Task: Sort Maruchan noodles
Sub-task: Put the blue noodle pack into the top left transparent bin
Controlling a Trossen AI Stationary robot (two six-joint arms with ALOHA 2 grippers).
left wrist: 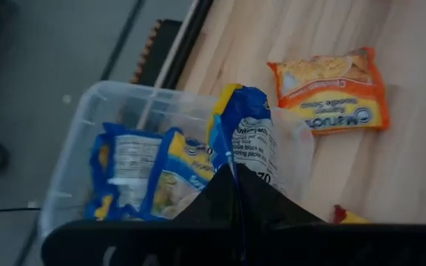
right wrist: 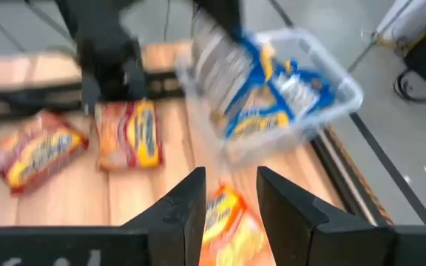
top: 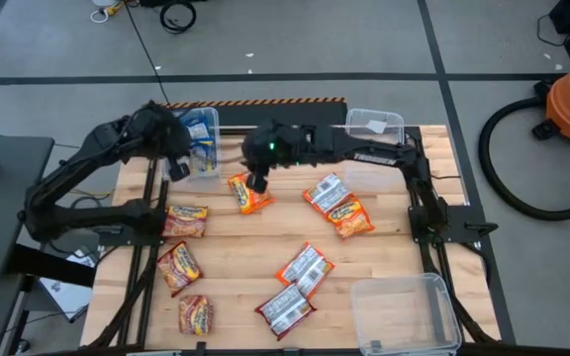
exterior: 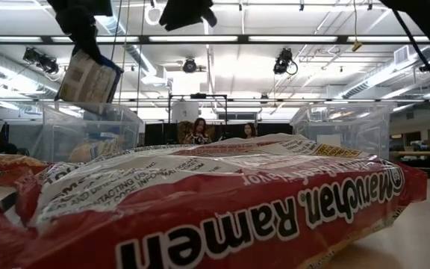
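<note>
From the high view I see my left gripper (top: 178,163) over the clear plastic bin (top: 202,148) at the table's far left corner, which already holds blue-and-yellow flat ramen packets (top: 198,132). My right gripper (top: 256,181) hangs high above an orange flat ramen packet (top: 249,193) near the table's middle. Red and orange packets lie scattered over the wooden table (top: 384,237), with two more clear bins, one at the far right (top: 375,123) and one at the near right (top: 409,309).

Low view now: a big red ramen packet with white lettering (exterior: 200,209) fills the foreground, and here I catch what the top view hides, a blue-edged packet (exterior: 88,78) hanging in the air, pinched from above, over the left bin (exterior: 88,127). People sit far back in the room.

Left wrist view: my fingers (left wrist: 235,199) are clamped on a blue-and-yellow packet (left wrist: 246,137) standing upright over the bin (left wrist: 80,140), more blue ones inside; an orange packet (left wrist: 335,92) lies beside on the wood.

Right wrist view: my fingers (right wrist: 180,210) stand apart, holding nothing, the orange packet (right wrist: 228,218) well below them, the blue-filled bin (right wrist: 331,92) beyond.
</note>
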